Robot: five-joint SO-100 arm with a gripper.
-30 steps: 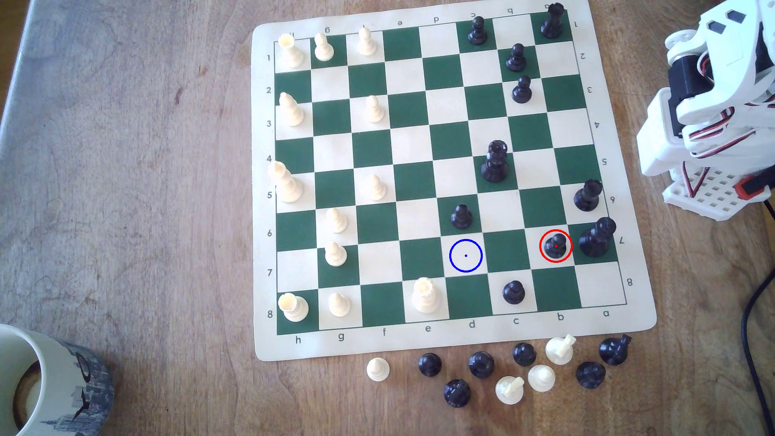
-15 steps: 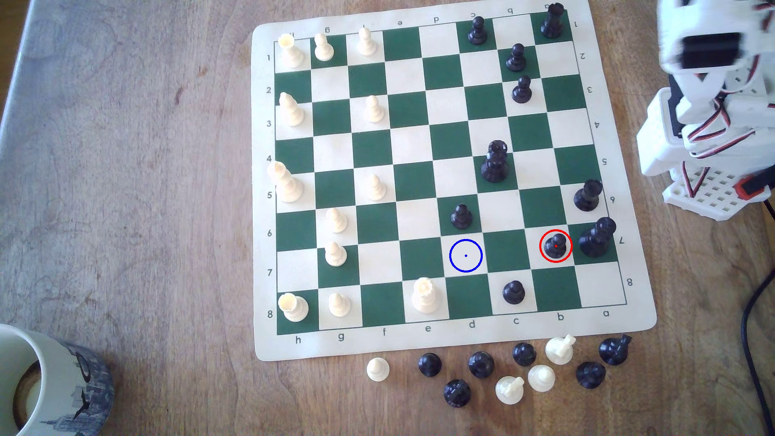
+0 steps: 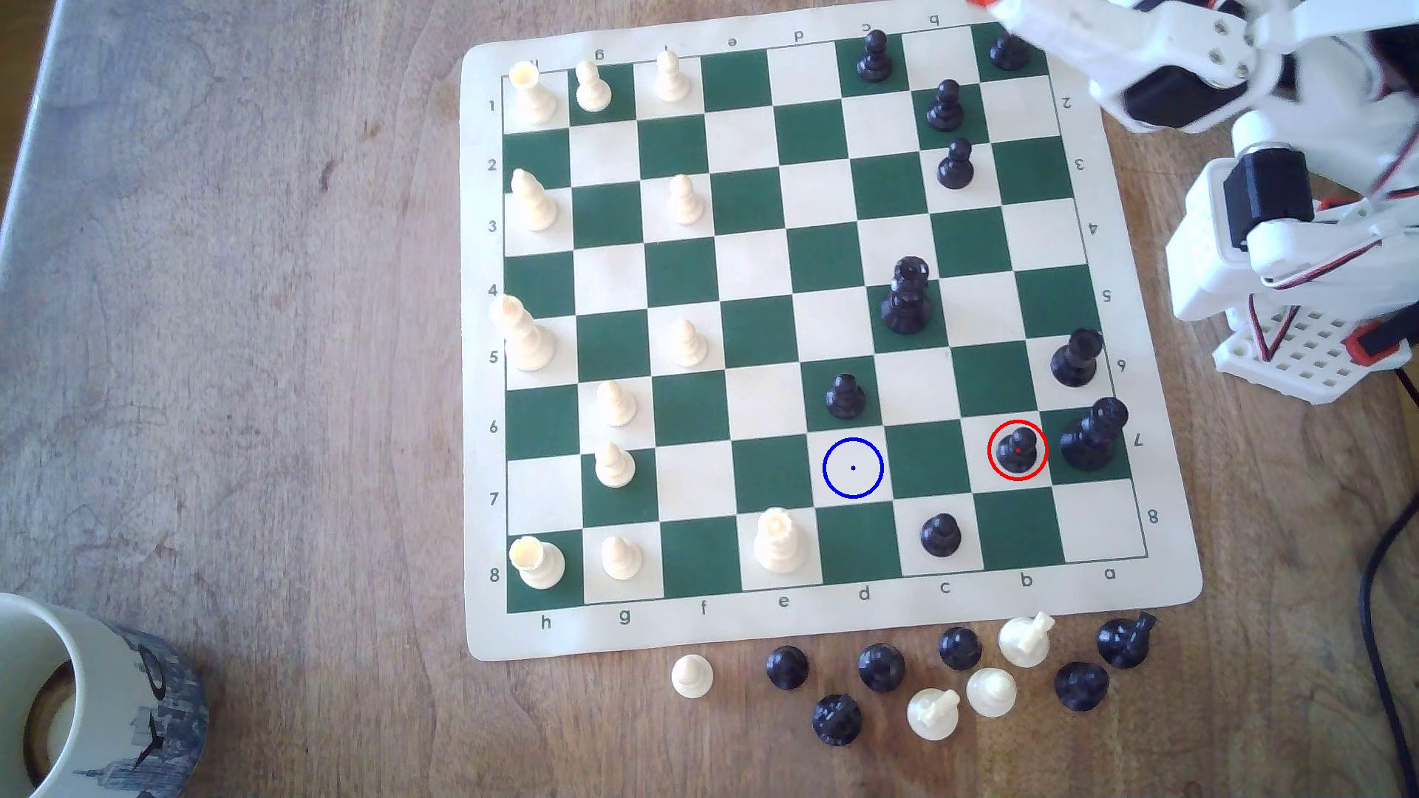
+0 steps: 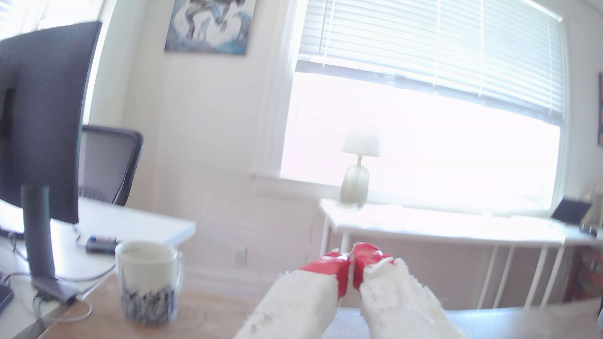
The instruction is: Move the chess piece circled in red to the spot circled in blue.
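The arm has swung up and out over the far corner of the chess mat [image 3: 1167, 491].

The black pawn [image 3: 1017, 450] stands in its red ring, two squares from the blue ring [image 3: 852, 467] on a cream square. The gripper [image 4: 351, 260] is high up, red tips pressed together, holding nothing.

A white 3D-printed arm [image 3: 1259, 199] built of blocky shells with black servo motors set into its joints. Thin red, black and white wires loop between the segments, and small screws dot the upper link. Its base is a white perforated grid with an orange-red clip. The gripper [image 4: 351, 260] has two rough-textured white fingers [image 4: 293, 303] capped with glossy red tips.
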